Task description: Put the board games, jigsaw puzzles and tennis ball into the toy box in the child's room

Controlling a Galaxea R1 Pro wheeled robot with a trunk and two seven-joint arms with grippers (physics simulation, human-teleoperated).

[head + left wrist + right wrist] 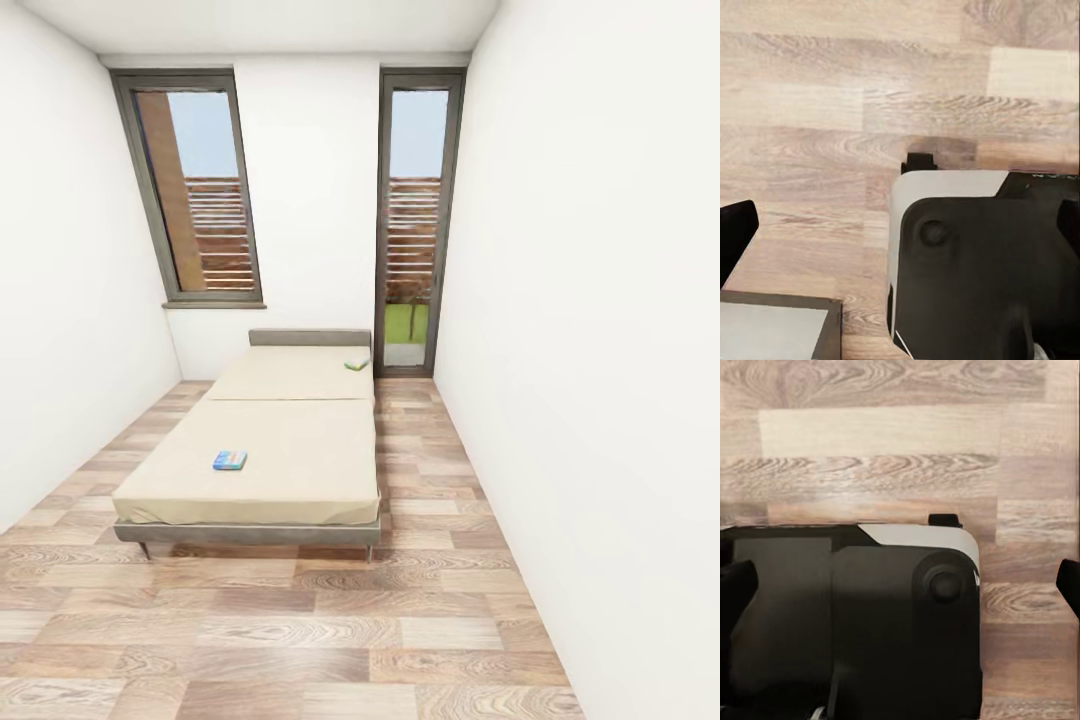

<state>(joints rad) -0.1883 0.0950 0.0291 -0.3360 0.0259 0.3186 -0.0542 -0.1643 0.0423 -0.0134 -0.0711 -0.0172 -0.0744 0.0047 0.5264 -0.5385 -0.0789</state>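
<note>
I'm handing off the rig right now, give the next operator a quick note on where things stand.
Both pincers point down at the wood floor over the robot's base; nothing between their fingertips, open or shut unclear.
Two board games lie on the bed: the near board game toward the foot, the far board game by the headboard.
Nothing picked up from the bed yet.
Left: fetch both; table and toy box are elsewhere.

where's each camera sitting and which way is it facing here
Head view: on the robot's head, facing forward and down the room at the bed with two board games; none of its own body is seen here.
Left wrist view: on the left arm, facing down at the wood floor and the robot's base.
Right wrist view: on the right arm, facing down at the base.
All three views share the plank floor; both wrist views share the base.
</note>
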